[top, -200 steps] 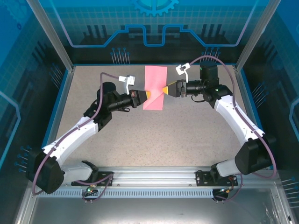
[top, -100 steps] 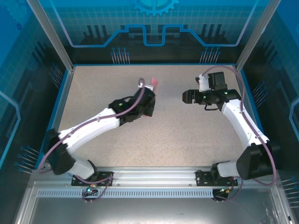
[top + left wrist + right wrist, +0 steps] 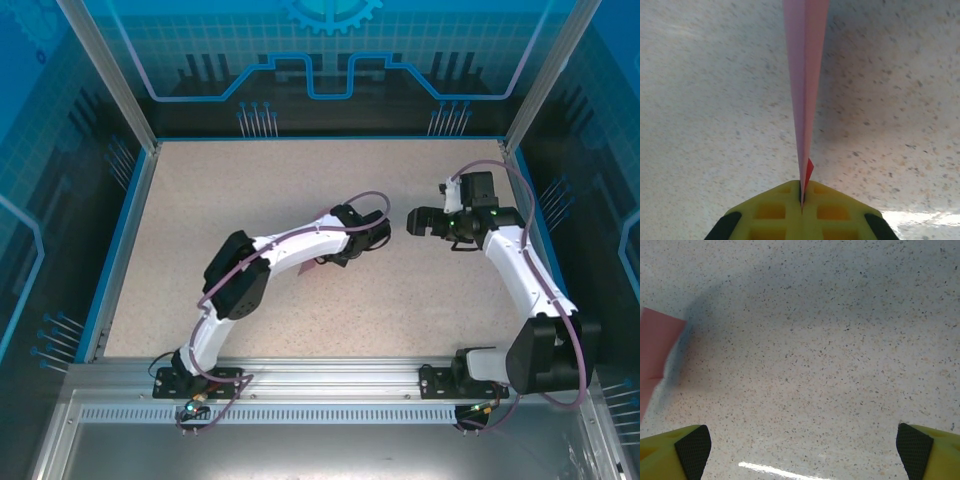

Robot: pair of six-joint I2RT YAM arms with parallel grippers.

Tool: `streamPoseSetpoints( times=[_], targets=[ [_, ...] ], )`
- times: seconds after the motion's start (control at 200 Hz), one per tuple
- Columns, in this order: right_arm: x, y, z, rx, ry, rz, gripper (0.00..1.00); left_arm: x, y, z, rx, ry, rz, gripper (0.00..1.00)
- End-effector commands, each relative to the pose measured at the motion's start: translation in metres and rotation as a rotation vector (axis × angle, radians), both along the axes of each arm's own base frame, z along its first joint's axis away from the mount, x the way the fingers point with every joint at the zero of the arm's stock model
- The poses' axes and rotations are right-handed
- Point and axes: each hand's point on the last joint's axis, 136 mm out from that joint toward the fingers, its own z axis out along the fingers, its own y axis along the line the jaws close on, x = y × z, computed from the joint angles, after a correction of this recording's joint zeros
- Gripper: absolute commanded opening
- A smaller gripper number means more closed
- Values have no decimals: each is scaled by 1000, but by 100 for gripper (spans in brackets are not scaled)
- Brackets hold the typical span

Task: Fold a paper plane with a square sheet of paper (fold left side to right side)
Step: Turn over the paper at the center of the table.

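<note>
The square sheet of paper (image 3: 806,90) is pink and folded flat, seen edge-on in the left wrist view, running up from my left gripper (image 3: 802,197). The yellow fingers (image 3: 775,212) are shut on its near edge, above the speckled table. From above, the left arm's wrist (image 3: 360,232) reaches across to the table's middle, and a sliver of the pink paper (image 3: 319,263) shows under the forearm. My right gripper (image 3: 416,220) stands just right of that wrist, open, with nothing between its fingers (image 3: 690,446). The right wrist view has the pink sheet (image 3: 655,352) at its left edge.
The speckled beige table (image 3: 200,200) is bounded by a blue rim and aluminium frame posts (image 3: 110,75). The arms' base rail (image 3: 320,385) runs along the near edge. The two wrists are close together at centre right.
The left arm has swung from the table's back middle toward the near side, carrying the paper. The right gripper has let go of the paper, opened wide and drawn back rightward.
</note>
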Motion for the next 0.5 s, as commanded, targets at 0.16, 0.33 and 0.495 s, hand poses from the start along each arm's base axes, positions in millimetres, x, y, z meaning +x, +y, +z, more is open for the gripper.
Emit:
streamPoseSetpoints(
  times=[0.16,0.33,0.495],
  targets=[
    [-6,2,-7,44,17,1,99,-20,-29,-44,-99,250,-10,1],
    [-7,7,-13,71,36,18,99,-16,-47,-55,-262,321,6,9],
    [-6,14,-22,111,72,31,99,-12,-61,-61,-420,379,32,20]
  ],
)
